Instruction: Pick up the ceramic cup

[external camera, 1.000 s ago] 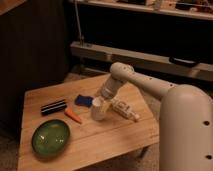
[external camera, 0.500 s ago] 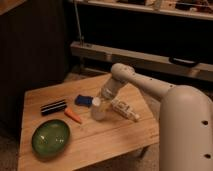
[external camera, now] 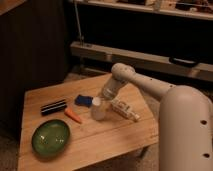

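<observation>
Standing upright, white tapered ceramic cup; gripper above.

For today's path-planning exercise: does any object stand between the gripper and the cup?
Nothing visible does. The gripper is right above the cup, with no object between them. The carrot lies to the cup's left, the blue object up-left, and the white oblong object to its right, all apart from it.

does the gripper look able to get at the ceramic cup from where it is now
Probably yes. The gripper hangs right at the top of the ceramic cup, and nothing stands between them. The carrot to its left, the blue object behind it and the white oblong object to its right all lie apart from the cup.
</observation>
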Available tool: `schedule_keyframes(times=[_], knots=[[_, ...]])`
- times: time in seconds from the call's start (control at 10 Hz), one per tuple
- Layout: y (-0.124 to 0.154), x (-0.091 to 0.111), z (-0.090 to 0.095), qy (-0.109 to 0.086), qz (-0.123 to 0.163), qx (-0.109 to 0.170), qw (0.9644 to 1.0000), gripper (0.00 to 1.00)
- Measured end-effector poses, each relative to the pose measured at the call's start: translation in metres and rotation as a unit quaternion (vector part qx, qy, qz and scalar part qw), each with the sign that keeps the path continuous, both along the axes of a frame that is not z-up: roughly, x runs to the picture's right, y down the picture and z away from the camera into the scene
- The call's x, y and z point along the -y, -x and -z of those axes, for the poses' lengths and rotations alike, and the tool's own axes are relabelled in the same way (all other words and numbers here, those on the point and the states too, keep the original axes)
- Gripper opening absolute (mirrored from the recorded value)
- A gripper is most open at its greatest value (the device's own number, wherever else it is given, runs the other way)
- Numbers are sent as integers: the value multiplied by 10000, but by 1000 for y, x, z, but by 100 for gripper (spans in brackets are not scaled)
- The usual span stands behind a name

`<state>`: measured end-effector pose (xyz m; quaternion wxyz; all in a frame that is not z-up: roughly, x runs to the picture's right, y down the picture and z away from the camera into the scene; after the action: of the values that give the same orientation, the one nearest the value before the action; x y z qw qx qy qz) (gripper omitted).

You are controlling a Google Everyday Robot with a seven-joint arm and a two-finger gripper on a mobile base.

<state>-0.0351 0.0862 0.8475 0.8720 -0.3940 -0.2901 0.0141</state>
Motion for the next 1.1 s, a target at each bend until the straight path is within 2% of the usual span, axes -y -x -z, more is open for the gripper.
schedule_keyframes(times=[0.2, 0.7, 0.8, 1.1], knots=[[6, 21, 15, -140, -20, 71, 9999, 0], [30, 58, 33, -408, 76, 276, 9988, 0], [40, 76, 44, -476, 166, 287, 9983, 0], [47, 103, 59, -491, 302, 41, 9983, 0]])
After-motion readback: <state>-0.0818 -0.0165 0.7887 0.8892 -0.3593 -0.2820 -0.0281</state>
